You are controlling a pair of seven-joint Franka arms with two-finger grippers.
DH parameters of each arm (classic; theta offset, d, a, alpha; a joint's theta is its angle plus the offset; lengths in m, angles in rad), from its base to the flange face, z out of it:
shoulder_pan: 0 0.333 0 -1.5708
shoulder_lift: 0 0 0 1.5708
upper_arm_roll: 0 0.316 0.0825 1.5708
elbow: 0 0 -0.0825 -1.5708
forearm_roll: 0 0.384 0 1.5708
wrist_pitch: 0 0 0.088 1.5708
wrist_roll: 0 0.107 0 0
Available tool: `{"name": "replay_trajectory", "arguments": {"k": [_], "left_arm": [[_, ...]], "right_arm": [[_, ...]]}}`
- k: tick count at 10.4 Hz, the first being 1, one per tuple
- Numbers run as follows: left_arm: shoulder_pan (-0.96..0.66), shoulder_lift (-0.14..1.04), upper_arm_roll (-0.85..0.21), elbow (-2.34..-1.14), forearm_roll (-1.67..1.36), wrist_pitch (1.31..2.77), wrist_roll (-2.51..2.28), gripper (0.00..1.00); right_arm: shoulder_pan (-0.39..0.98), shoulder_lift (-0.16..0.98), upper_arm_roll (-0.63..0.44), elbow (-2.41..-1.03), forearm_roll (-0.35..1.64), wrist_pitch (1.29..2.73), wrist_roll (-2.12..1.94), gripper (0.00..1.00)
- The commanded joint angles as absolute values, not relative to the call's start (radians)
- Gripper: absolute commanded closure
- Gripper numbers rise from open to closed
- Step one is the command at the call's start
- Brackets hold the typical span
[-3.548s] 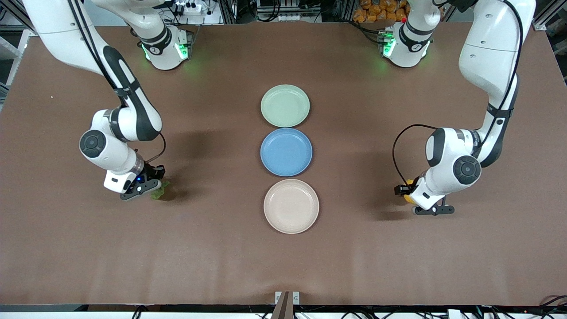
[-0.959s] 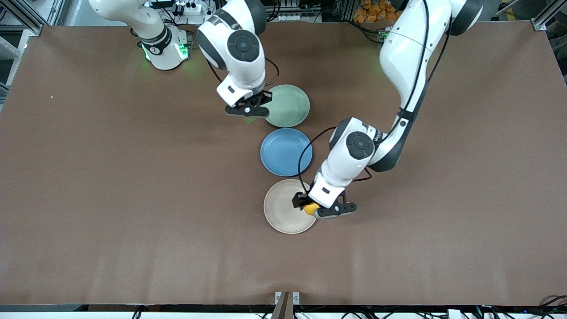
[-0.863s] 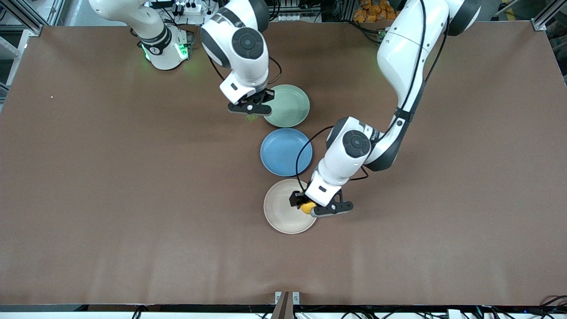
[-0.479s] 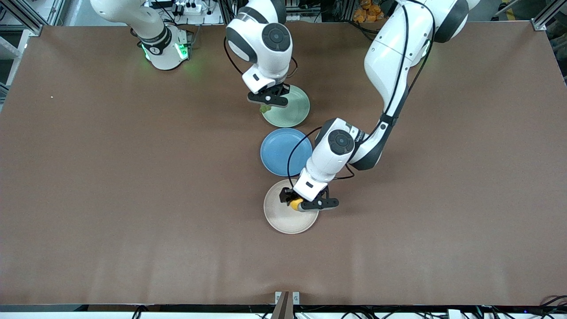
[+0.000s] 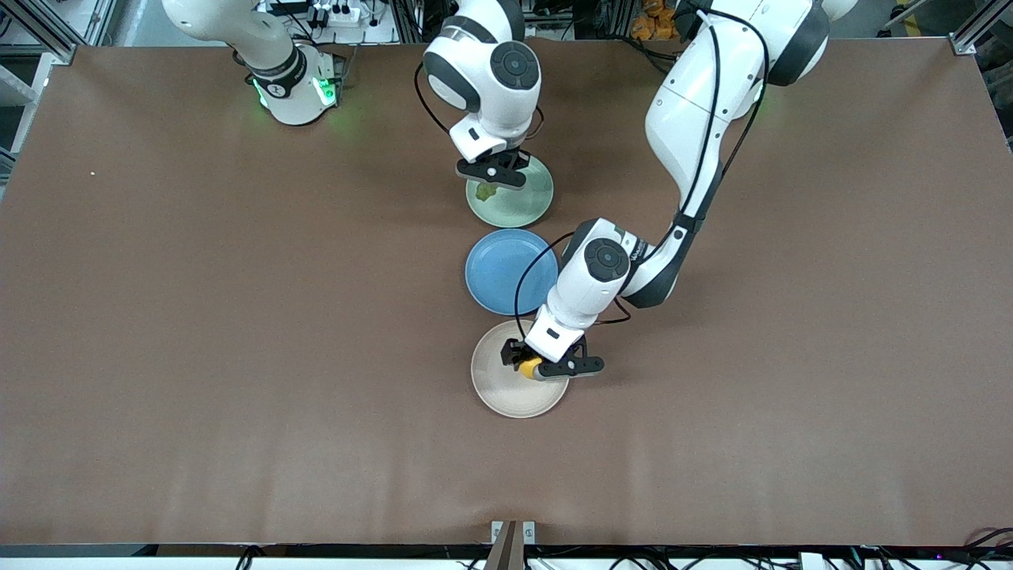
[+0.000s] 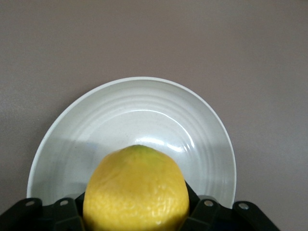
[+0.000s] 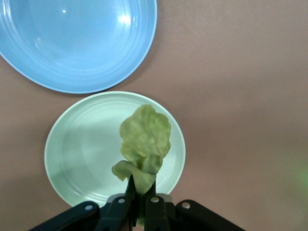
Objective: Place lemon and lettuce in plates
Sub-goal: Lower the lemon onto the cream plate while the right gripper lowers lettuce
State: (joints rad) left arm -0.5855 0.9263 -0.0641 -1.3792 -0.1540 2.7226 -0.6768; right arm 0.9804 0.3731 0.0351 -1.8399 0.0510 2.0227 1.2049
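1. Blue plate (image 5: 511,271): the landmark, the middle one of three plates in a row on the brown table (image 5: 198,317).
2. Mint green plate (image 5: 518,207): just beside the blue plate, farther from the front camera.
3. Beige-cream plate (image 5: 498,389): just beside the blue plate, nearer to the front camera.
4. Right gripper (image 5: 491,176): over the mint green plate, fingers pinched narrow on the lettuce.
5. Lettuce (image 7: 143,144): a crinkled green leaf hanging from the right gripper, above the mint green plate's basin; in the right wrist view the blue plate lies beside that plate.
6. Left gripper (image 5: 536,370): over the beige-cream plate, fingers clamped on the lemon.
7. Lemon (image 6: 136,190): bright yellow, held between the left gripper's fingers (image 6: 204,211), above about the middle of the beige-cream plate.
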Motion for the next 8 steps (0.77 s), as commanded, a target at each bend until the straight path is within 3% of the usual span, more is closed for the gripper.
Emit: {"name": "replay_trajectory", "arguments": {"k": [1,2,8], "left_arm": [[-0.6,0.945,-0.051,-1.35,-0.176,2.735,-0.69,0.15],[-0.6,0.945,-0.049,-1.348,-0.176,2.735,-0.699,0.0],[-0.606,0.917,-0.044,-1.35,-0.173,2.72,-0.756,0.0]], "right_arm": [[1.02,0.457,0.026,-1.758,0.008,2.013,1.275,0.0],[1.02,0.465,0.026,-1.752,0.003,2.014,1.281,0.0],[0.988,0.462,0.018,-1.75,-0.046,2.02,1.266,0.0]]}}
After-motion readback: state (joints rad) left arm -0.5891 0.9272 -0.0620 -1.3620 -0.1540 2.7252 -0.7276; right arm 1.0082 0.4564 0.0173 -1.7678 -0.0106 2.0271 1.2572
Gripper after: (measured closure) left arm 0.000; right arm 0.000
